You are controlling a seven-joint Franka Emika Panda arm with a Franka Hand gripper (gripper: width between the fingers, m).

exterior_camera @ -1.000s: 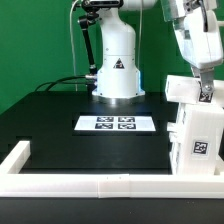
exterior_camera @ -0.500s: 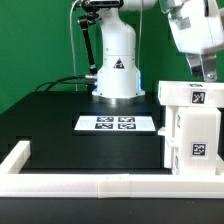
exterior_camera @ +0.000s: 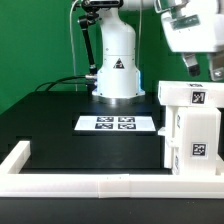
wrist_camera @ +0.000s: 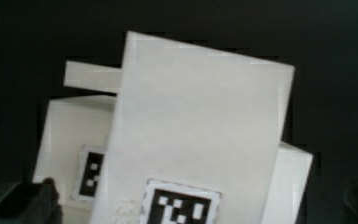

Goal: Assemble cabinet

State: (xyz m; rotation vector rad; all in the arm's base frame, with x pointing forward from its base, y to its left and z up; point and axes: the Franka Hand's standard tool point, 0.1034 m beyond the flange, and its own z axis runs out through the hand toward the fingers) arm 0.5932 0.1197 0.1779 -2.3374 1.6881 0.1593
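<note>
While the arm hangs up near the top corner on the exterior view's right, the thing that matters is how the two-finger gripper (exterior_camera: 203,66) sits relative to the white plastic box-shaped cabinet body (exterior_camera: 192,130): it's directly above it, a bit toward the cabinet's far side, and clear of the top face with a visible gap. So the cabinet lies straight down from the fingers, and any next grab or push looks like a mostly vertical drop rather than a sideways reach. The cabinet stands upright with its long axis vertical, parked just behind the long low white border frame (exterior_camera: 80,184) and off to the side of the marker board (exterior_camera: 116,124), which lies flat on the black table (exterior_camera: 60,115) in front of the white robot base (exterior_camera: 118,65). There's a black-and-white square tag on the cabinet's top face (exterior_camera: 197,97) and another low on its front (exterior_camera: 197,150). The wrist view looks down on the same body (wrist_camera: 194,130), tilted in frame, with a tag showing on it (wrist_camera: 185,205) and two dark fingertips (wrist_camera: 39,197) poking in at the bottom corners. The fingers aren't holding anything as far as I can see, and they're spread wide open. My guess is the next move needs careful lining up over that top face first.
</note>
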